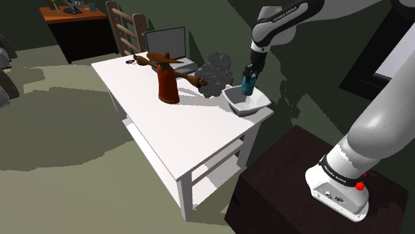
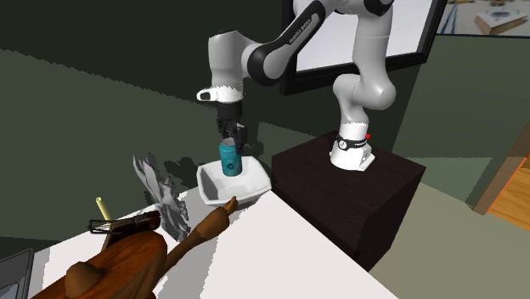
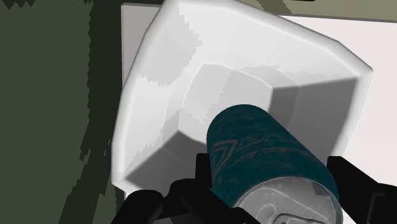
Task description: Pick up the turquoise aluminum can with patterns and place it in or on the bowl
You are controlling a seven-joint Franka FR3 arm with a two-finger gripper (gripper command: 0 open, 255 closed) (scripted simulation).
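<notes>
The turquoise patterned can (image 2: 230, 159) hangs upright just above the inside of the white squarish bowl (image 2: 251, 188), which stands at the table's corner nearest the stand. My black gripper (image 2: 229, 144) is shut on the can from above. In the shoulder view the can (image 1: 248, 86) shows as a teal sliver under the gripper (image 1: 249, 80), over the bowl (image 1: 258, 104). Seen from the wrist, the can (image 3: 267, 159) is clasped between the two fingers (image 3: 203, 175), with the bowl's hollow (image 3: 159, 83) straight beneath it.
On the white table (image 1: 179, 143) stand a reddish-brown figure with outstretched arms (image 1: 167, 83), a grey crumpled shape (image 1: 216, 70) beside the bowl, and a laptop (image 1: 167, 46) at the far side. A chair (image 1: 126, 26) stands behind the table. The dark stand (image 2: 340, 200) is next to the table.
</notes>
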